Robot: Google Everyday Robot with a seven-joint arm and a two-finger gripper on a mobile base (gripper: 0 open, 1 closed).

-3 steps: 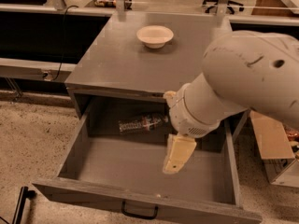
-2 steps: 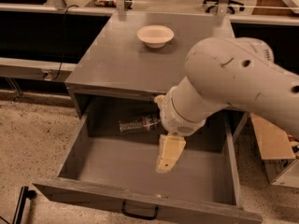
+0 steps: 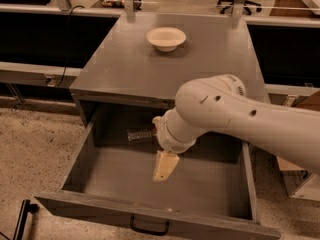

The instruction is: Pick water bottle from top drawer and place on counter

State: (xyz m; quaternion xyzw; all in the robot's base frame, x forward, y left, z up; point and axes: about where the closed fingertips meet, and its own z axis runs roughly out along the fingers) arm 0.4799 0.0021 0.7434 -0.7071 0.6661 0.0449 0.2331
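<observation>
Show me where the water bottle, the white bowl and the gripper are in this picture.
water bottle (image 3: pixel 140 134), camera view, ribbed side, lying in the top drawer (image 3: pixel 210 189)
white bowl (image 3: pixel 166 36), camera view, inner hollow, on the counter (image 3: pixel 210 59)
gripper (image 3: pixel 163 170), camera view, pale tip, low inside the top drawer

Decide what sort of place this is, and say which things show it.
Probably a robotics lab or office workspace: a white robot arm holds its claw inside an open grey top drawer, near a water bottle, with long workbenches behind.
</observation>
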